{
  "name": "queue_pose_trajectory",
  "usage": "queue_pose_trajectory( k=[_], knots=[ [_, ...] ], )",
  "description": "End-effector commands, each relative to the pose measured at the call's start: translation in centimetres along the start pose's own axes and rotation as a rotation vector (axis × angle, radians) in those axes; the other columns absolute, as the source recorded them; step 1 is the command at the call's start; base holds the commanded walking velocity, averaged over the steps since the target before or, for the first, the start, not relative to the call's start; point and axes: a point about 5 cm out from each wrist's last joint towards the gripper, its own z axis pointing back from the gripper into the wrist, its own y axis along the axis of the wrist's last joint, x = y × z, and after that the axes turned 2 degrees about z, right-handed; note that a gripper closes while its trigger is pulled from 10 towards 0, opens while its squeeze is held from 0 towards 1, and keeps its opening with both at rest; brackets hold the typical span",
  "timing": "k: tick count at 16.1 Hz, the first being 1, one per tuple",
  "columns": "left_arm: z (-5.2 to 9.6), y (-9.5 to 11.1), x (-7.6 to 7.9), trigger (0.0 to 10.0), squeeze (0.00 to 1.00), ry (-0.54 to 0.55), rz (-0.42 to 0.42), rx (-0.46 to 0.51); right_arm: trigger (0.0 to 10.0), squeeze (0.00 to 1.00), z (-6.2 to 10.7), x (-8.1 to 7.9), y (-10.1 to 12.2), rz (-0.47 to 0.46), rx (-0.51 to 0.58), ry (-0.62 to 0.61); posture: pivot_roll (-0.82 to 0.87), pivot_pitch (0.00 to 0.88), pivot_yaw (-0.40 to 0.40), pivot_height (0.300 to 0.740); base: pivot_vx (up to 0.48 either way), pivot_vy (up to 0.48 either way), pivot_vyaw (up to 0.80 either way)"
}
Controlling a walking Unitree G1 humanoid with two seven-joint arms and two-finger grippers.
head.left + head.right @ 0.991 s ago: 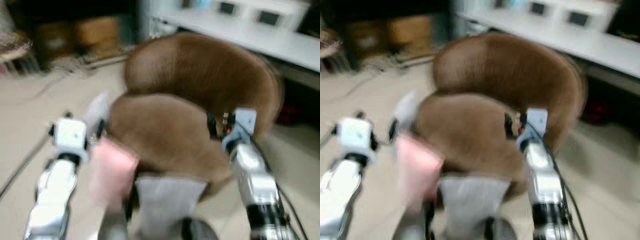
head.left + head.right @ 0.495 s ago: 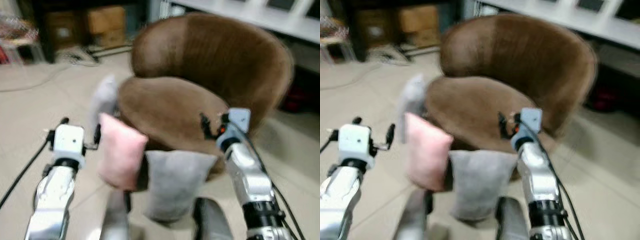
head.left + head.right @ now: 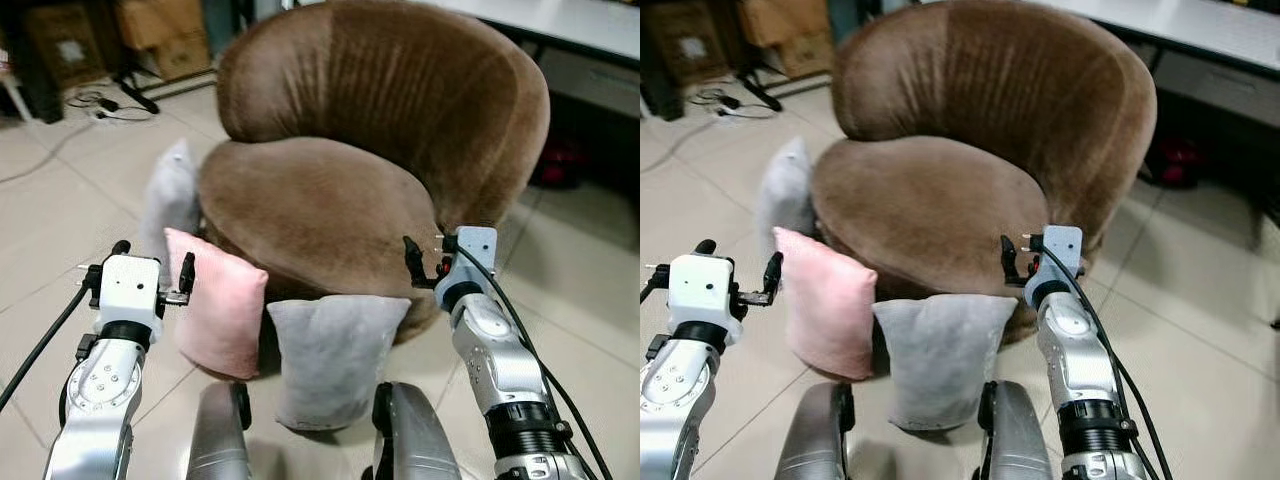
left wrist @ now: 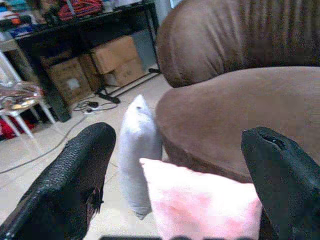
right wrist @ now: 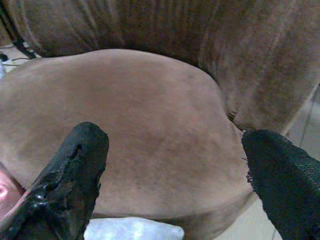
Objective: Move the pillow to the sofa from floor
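Observation:
A brown round sofa stands right before me on the tiled floor. Three pillows lean against its base: a pink pillow, a grey pillow at the front, and a pale grey pillow at its left side. My left gripper is open, raised just left of the pink pillow, which lies between and beyond its fingers. My right gripper is open too, held by the right front of the sofa seat and facing the cushion. Neither holds anything.
Cardboard boxes and cables lie at the back left. A white desk runs along the back right with a red thing under it. My own knees show at the bottom edge, just on the near side of the grey pillow.
The whole picture has shifted and sharpened as the camera moved nearer and tilted down; the pillows and sofa now show clearly. Both arms have come down lower.

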Motion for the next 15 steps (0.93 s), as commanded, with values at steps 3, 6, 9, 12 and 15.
queue_pose_trajectory(
  k=[3, 6, 9, 12, 15],
  knots=[
    [-0.15, 0.22, 0.3, 10.0, 0.0, -0.024, 0.001, 0.015, 10.0, 0.0, 0.15, 0.51, 0.02, -0.011, 0.024, -0.019, 0.03, 0.0, -0.049, 0.565, 0.27, 0.0, -0.17],
    [-0.25, 0.26, 0.42, 10.0, 0.0, -0.032, 0.002, 0.018, 10.0, 0.0, -0.04, 0.13, 0.21, 0.05, 0.018, 0.008, 0.03, 0.0, -0.053, 0.565, 0.27, 0.0, 0.16],
    [-0.26, 0.25, 0.56, 10.0, 0.0, -0.036, 0.004, 0.021, 10.0, 0.0, -0.05, 0.14, 0.23, 0.023, 0.027, -0.005, 0.04, 0.0, -0.062, 0.565, 0.27, 0.0, 0.53],
    [-0.15, 0.06, 0.71, 10.0, 0.0, -0.031, -0.013, 0.016, 10.0, 0.0, -0.05, 0.46, 0.12, 0.04, 0.019, -0.02, 0.04, 0.0, -0.067, 0.565, 0.0, 0.0, 0.0],
    [-0.1, -0.06, 0.7, 10.0, 0.0, -0.037, -0.019, 0.015, 10.0, 0.0, -0.05, 0.83, -0.11, 0.037, 0.004, -0.035, 0.04, 0.0, -0.065, 0.565, 0.0, 0.0, 0.0]
  ],
)
